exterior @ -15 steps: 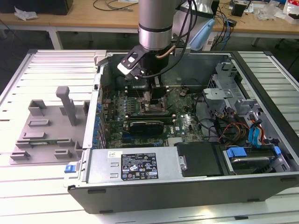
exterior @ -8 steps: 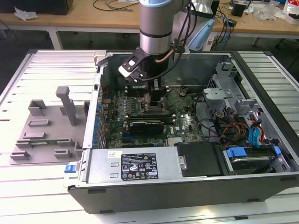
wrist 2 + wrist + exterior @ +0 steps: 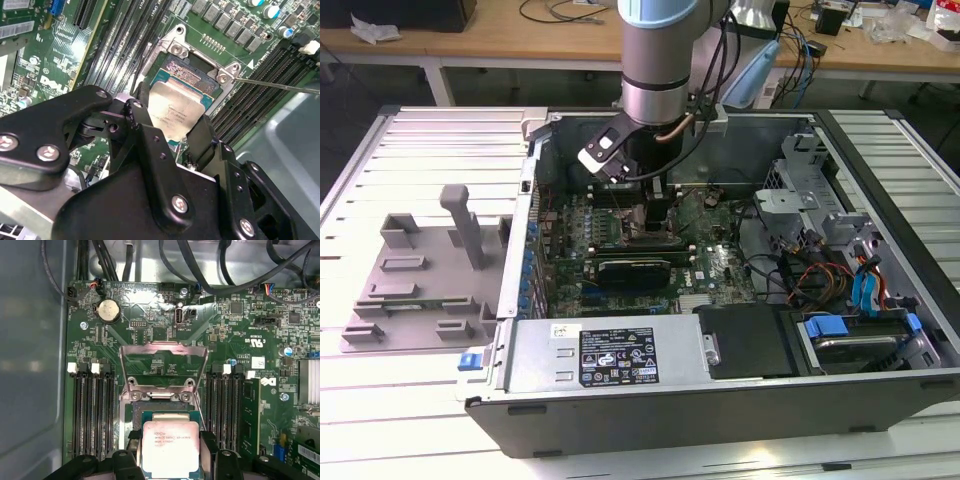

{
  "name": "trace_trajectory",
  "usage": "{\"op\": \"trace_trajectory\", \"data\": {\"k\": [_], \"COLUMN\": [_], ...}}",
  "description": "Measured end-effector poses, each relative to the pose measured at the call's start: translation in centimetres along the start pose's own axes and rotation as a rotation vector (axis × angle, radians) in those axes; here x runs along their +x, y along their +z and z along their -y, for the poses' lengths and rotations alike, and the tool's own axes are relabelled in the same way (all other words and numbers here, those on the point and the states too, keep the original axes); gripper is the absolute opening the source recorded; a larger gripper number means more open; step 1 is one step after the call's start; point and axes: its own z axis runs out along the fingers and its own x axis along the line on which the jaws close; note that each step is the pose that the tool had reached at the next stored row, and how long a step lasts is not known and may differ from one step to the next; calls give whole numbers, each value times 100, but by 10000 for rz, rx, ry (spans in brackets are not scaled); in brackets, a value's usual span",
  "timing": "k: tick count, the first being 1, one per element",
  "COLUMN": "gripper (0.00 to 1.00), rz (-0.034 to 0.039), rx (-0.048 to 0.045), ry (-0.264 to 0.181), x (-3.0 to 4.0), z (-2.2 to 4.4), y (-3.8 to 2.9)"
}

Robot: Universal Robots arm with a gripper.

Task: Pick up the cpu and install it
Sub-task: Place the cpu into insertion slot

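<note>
One black gripper (image 3: 170, 122) clasps the thin, square, silver-topped cpu (image 3: 180, 107) by opposite edges above the open metal socket frame (image 3: 173, 44); judged light, stiff, fragile underneath, best edge-held.

An open computer case (image 3: 720, 420) is lying on a slatted white table (image 3: 410, 420), a grey plastic fixture (image 3: 420, 290) is sitting beside it on the exterior view's left, and inside, a green motherboard (image 3: 150, 325) is carrying a coin battery (image 3: 106, 310), memory slots (image 3: 90, 410) and a raised metal bracket (image 3: 163, 345).
</note>
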Motion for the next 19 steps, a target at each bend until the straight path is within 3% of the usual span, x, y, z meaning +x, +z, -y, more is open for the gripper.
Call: {"op": "trace_trajectory", "data": {"k": [5, 8, 11, 19], "gripper": [55, 55, 55, 55], "rz": [1, 2, 0, 3], "rx": [-48, -47, -48, -48], "ry": [-1, 0, 0, -1], "x": [3, 7, 63, 64], "z": [7, 7, 8, 42], "y": [124, 131, 170, 240]}}
